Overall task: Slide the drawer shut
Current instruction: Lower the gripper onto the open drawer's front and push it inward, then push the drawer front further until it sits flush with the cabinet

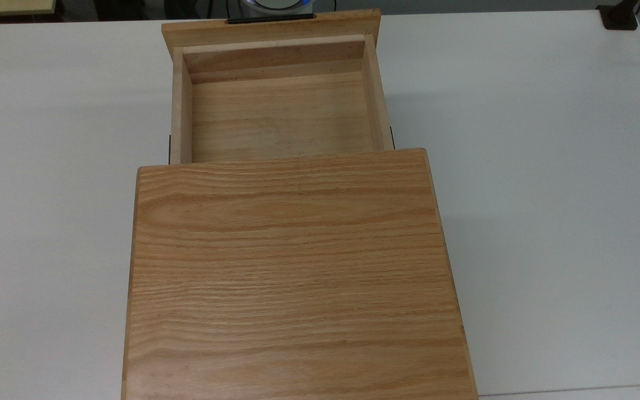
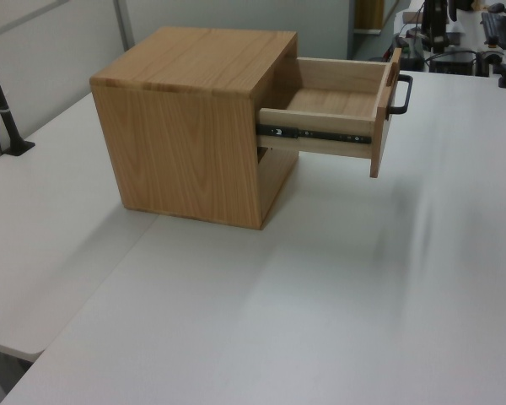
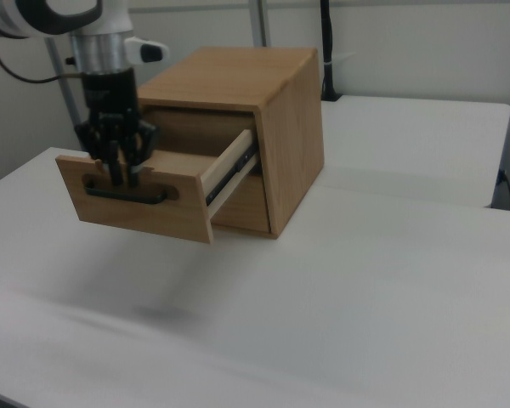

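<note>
While the drawer [image 3: 140, 200] stood pulled out of the cabinet [image 3: 263, 127], the claw [image 3: 121, 174] hung at its handle [image 3: 123, 194], grip unclear.

Oak drawer [image 1: 278, 114] pulled far out

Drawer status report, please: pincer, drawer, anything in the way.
Pincer in front of drawer front panel, just above black handle. Drawer pulled far out of cabinet, empty. White table around it, nothing blocking the slide.

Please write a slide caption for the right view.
Claw above the open drawer's black handle.
</note>
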`<act>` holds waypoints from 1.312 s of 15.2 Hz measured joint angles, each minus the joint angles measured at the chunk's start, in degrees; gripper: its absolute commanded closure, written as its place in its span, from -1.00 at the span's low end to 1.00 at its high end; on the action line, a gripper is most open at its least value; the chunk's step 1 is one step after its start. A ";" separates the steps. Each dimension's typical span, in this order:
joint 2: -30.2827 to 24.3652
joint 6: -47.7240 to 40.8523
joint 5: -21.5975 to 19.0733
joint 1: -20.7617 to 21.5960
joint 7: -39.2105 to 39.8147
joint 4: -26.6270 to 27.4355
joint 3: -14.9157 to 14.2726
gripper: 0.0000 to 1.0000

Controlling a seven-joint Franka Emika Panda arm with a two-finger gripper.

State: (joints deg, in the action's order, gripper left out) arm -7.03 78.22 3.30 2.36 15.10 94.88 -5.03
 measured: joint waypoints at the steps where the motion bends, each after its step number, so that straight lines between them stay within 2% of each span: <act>1: -0.25 -0.94 0.00 1.60 0.00 0.96 0.01 0.87; 2: -0.27 -1.04 -0.25 3.00 -0.19 2.17 0.03 1.00; 6: 0.35 1.56 -0.98 6.15 -4.22 5.51 0.18 1.00; 10: 2.61 9.73 -1.00 9.01 -10.42 7.61 0.40 1.00; 12: 3.87 13.48 -1.62 9.32 -11.36 7.67 0.38 1.00; 14: 4.43 20.50 -3.22 9.17 -12.34 7.68 0.31 1.00; 17: 5.55 29.18 -3.54 8.90 -13.46 7.53 0.12 1.00; 20: 8.90 34.17 -3.72 8.47 -14.38 5.07 0.10 1.00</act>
State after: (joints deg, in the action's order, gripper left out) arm 1.87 112.39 -0.42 10.83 0.72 99.94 -4.94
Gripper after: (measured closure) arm 0.991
